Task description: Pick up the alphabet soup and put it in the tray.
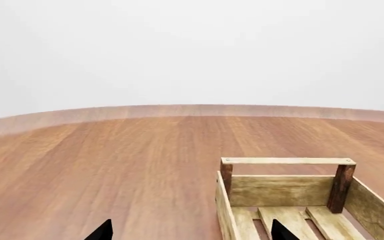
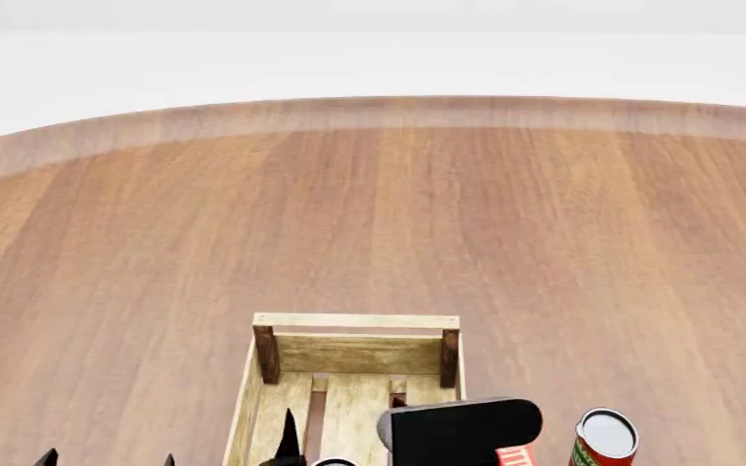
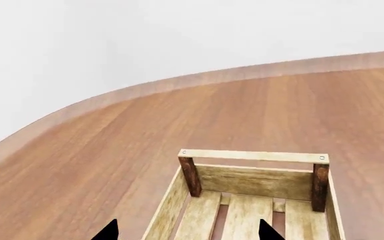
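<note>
The tray [image 2: 354,322], a light-wood slatted crate with dark corner posts, stands on the table at the head view's bottom centre. It also shows in the left wrist view [image 1: 287,161] and in the right wrist view [image 3: 252,156]. The alphabet soup's blue and yellow label shows in no view. A white sliver [image 2: 334,463] at the bottom edge inside the tray is too small to name. My right gripper [image 3: 187,232] is open and empty over the tray's near left part. My left gripper [image 1: 190,232] is open and empty, its fingertips both left of the tray.
A red-and-green can [image 2: 602,439] with a white top stands on the table just right of the tray. A black arm part [image 2: 457,432] covers the tray's near right corner. The round wooden table [image 2: 373,214] reaches far back to its curved edge.
</note>
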Controlling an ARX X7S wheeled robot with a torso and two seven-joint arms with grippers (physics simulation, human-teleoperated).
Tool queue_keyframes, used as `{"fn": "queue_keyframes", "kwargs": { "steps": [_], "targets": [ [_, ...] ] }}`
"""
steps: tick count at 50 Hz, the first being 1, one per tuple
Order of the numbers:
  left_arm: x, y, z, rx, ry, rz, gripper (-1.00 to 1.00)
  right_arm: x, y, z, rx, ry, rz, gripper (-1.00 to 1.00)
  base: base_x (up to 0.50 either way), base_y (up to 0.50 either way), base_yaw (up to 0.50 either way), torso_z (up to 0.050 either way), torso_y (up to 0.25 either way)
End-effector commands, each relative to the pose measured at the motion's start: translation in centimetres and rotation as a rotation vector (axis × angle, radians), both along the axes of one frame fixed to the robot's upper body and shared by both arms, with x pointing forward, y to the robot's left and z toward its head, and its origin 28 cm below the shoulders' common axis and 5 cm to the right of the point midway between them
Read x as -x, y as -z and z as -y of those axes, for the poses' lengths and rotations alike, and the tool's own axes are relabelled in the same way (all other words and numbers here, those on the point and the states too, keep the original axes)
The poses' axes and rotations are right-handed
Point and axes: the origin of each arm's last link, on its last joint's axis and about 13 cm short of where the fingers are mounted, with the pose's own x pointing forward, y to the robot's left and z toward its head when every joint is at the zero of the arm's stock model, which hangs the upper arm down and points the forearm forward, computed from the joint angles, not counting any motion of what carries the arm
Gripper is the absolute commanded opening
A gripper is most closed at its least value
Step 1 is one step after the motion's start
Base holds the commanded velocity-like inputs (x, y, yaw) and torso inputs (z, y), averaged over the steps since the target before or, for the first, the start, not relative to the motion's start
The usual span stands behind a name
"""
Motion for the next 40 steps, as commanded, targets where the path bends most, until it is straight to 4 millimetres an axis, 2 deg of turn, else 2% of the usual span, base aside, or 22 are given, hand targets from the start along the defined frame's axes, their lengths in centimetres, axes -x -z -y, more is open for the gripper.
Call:
{"fn": "queue_keyframes", "kwargs": {
  "steps": [1, 27, 40],
  "targets": [
    [0.2, -1.2, 0.0, 0.031, 0.003, 0.026, 1.00, 0.8, -1.3, 0.4, -0.029, 0.015, 0.158, 1.00, 0.00, 0.00, 0.00, 0.000, 0.000],
    [1.4, -4.2, 0.4, 0.057, 0.032, 0.103, 1.00, 2.0, -2.6, 1.1, -0.037, 0.049, 0.260, 1.00, 0.00, 0.00, 0.00, 0.000, 0.000],
    [1.9, -5.6, 0.7, 0.072, 0.048, 0.134, 1.00, 2.7, -3.9, 1.3, -0.031, 0.061, 0.326, 1.00, 0.00, 0.00, 0.00, 0.000, 0.000]
  ]
}}
